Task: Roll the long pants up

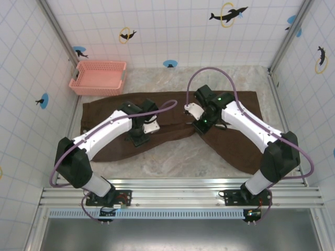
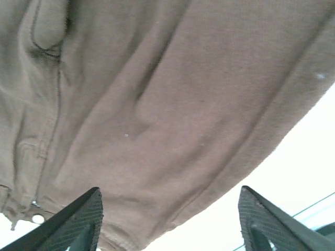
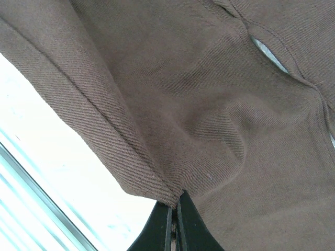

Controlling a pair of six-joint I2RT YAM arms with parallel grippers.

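Observation:
The long pants (image 1: 104,130) lie spread across the table as dark brown fabric, one leg running toward the front right and the other toward the back right. My left gripper (image 1: 138,137) hovers over the waist area. In the left wrist view it (image 2: 170,219) stands open, its fingers (image 2: 78,222) wide apart over the pants (image 2: 167,94), and a small light button (image 2: 36,218) shows at the waistband edge. My right gripper (image 1: 201,124) is near the crotch. In the right wrist view it (image 3: 174,209) is shut, pinching a folded edge of the pants (image 3: 209,104).
A pink mesh basket (image 1: 98,77) stands at the back left, just beyond the pants. Tiled walls enclose the table on three sides. A metal rail (image 1: 172,185) runs along the near edge, with bare marbled tabletop (image 1: 178,157) in front of the pants.

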